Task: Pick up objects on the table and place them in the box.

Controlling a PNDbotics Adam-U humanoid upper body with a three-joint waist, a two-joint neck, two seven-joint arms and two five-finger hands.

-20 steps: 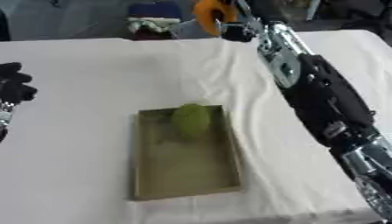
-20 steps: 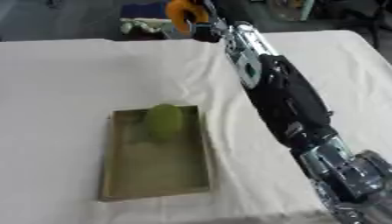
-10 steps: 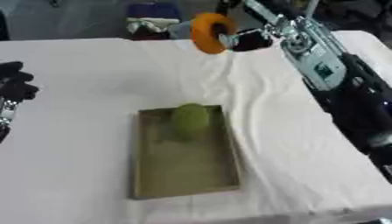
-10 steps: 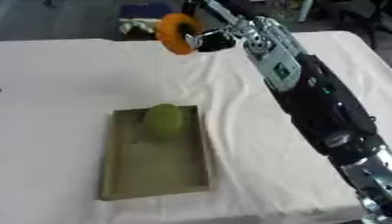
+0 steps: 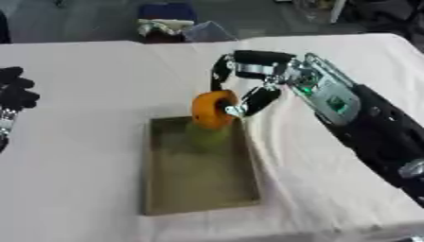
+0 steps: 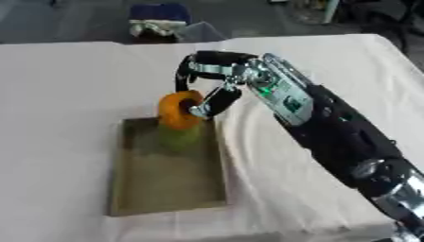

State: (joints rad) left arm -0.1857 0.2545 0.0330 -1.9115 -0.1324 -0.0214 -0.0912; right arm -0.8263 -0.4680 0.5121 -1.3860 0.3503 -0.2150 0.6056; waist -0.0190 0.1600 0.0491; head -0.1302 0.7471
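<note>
My right hand (image 5: pixel 240 82) is shut on an orange round object (image 5: pixel 212 109) and holds it just above the far end of the shallow olive box (image 5: pixel 198 189). A green rounded object (image 5: pixel 207 137) lies inside the box at its far end, partly hidden behind the orange one. The right arm reaches in from the lower right across the white tablecloth. My left hand (image 5: pixel 15 94) shows at the left edge, black, fingers partly open, holding nothing.
The white tablecloth (image 5: pixel 83 85) covers the table, with a fold running along the box's right side. Beyond the far edge stand a dark blue item (image 5: pixel 168 10) and some clutter (image 5: pixel 157 29) on the floor.
The right hand has carried the orange object from the far edge of the table down toward me, to just over the box's far end. The view has not shifted.
</note>
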